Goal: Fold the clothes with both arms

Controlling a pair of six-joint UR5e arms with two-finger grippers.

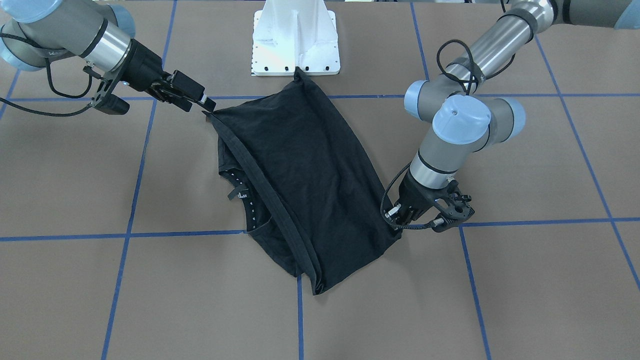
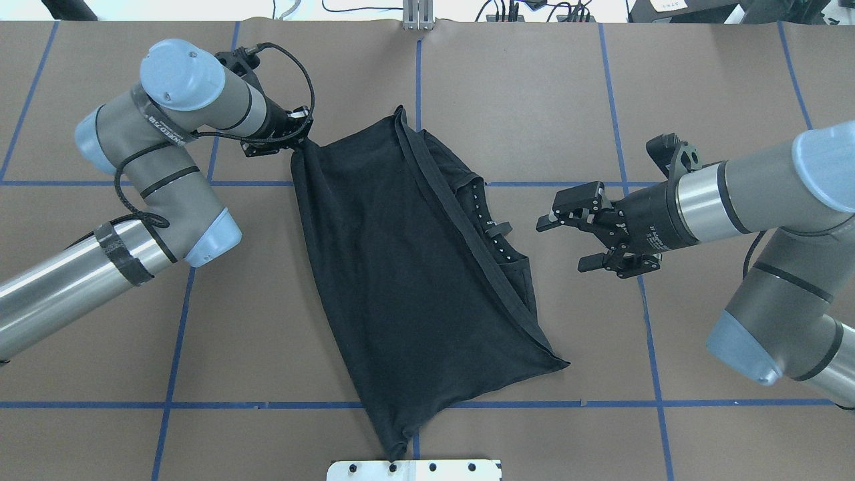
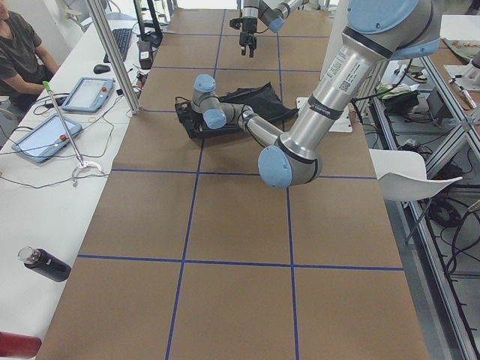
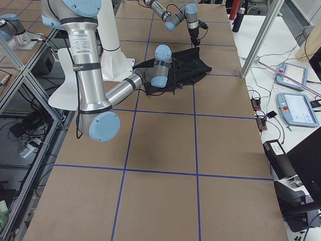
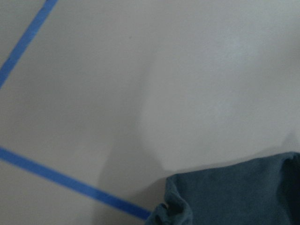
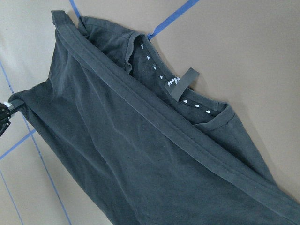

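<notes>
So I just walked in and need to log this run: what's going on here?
A black T-shirt lies doubled over on the table, partway through being folded. The left gripper has its jaws closed on one far corner. The right gripper hangs beside the collar side, apart from the cloth, jaws open and empty.

Near left arm (image 3: 330, 86) at black T-shirt (image 3: 264, 96) on brown table (image 3: 225, 217).
</notes>
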